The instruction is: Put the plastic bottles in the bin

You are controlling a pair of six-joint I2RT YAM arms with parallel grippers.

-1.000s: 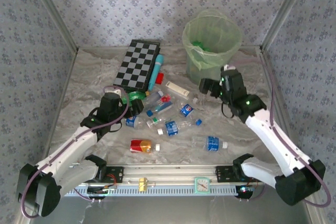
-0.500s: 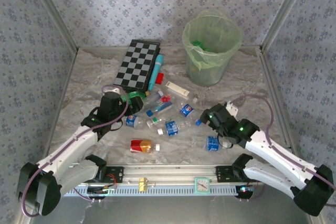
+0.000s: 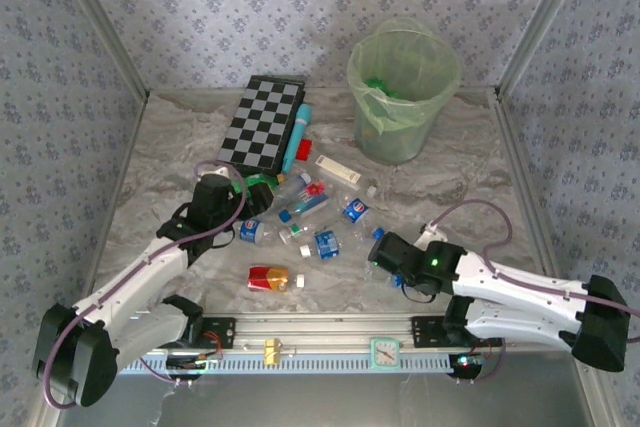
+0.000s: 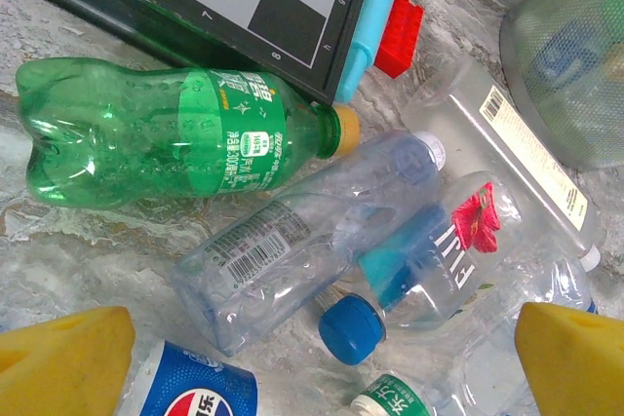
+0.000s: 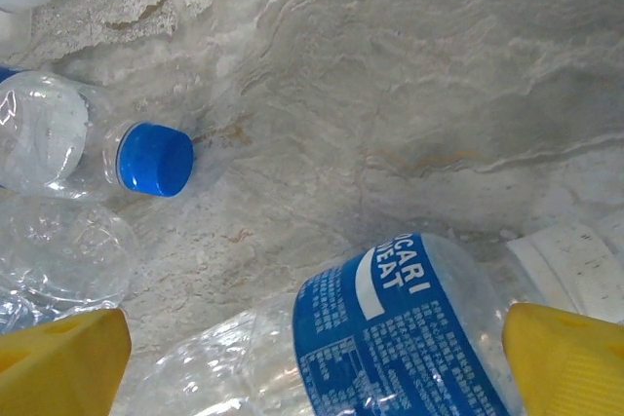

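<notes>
- The left pincer [image 4: 317, 358] is held wide open and empty above a clear plastic bottle [image 4: 292, 241], beside a green plastic bottle [image 4: 166, 138].
- The right pincer [image 5: 317, 358] is spread wide and empty over a clear blue-labelled bottle [image 5: 409, 338].
- The round pale-green translucent bin [image 3: 400, 132] is set at the back of the table [image 3: 170, 147], just right of centre, well apart from the bottles.

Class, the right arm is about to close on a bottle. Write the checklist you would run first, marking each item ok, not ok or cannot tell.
1. Right gripper open: ok, its yellow fingers stand wide apart.
2. Blue-label bottle between the fingers: ok.
3. Fingers low enough to grip it: cannot tell.
4. Blue-capped clear bottle out of the closing line: ok, it lies ahead of the fingers.
5. Left gripper open and empty: ok.
6. Bin upright, mouth open: ok.
</notes>
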